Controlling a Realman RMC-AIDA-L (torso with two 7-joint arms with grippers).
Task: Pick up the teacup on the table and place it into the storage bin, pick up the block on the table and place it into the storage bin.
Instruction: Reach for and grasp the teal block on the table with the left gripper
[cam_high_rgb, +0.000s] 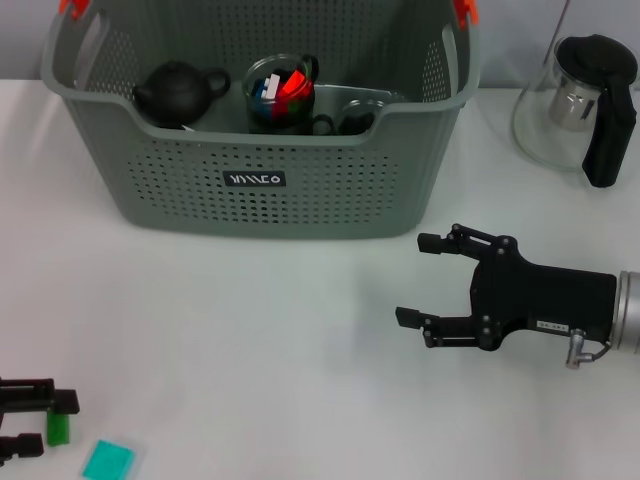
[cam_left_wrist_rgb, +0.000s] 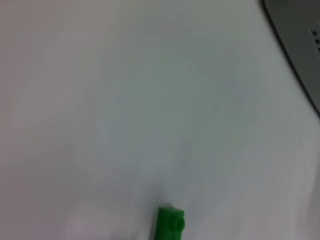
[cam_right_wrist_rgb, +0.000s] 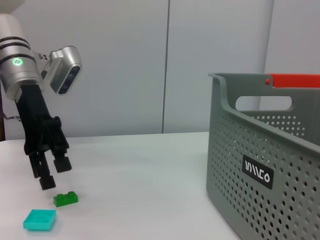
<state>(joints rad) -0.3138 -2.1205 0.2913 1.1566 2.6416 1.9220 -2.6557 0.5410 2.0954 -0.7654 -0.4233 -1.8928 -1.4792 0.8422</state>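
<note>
The grey-green storage bin (cam_high_rgb: 260, 180) stands at the back of the table, also seen in the right wrist view (cam_right_wrist_rgb: 260, 170). Inside it a glass teacup (cam_high_rgb: 280, 92) holds coloured pieces. A small green block (cam_high_rgb: 58, 427) lies on the table at the near left; it also shows as the green block (cam_left_wrist_rgb: 171, 225) and the green block (cam_right_wrist_rgb: 65, 199). My left gripper (cam_high_rgb: 52, 424) is open, hanging just above the block with a finger on either side; it is the left gripper (cam_right_wrist_rgb: 56, 175) in the right wrist view. My right gripper (cam_high_rgb: 420, 280) stands open and empty, in front of the bin's right end.
A flat teal block (cam_high_rgb: 108, 460) lies just right of the green one. A black teapot (cam_high_rgb: 178, 92) and other glassware (cam_high_rgb: 350, 115) sit in the bin. A glass pitcher with a black handle (cam_high_rgb: 575, 100) stands at the back right.
</note>
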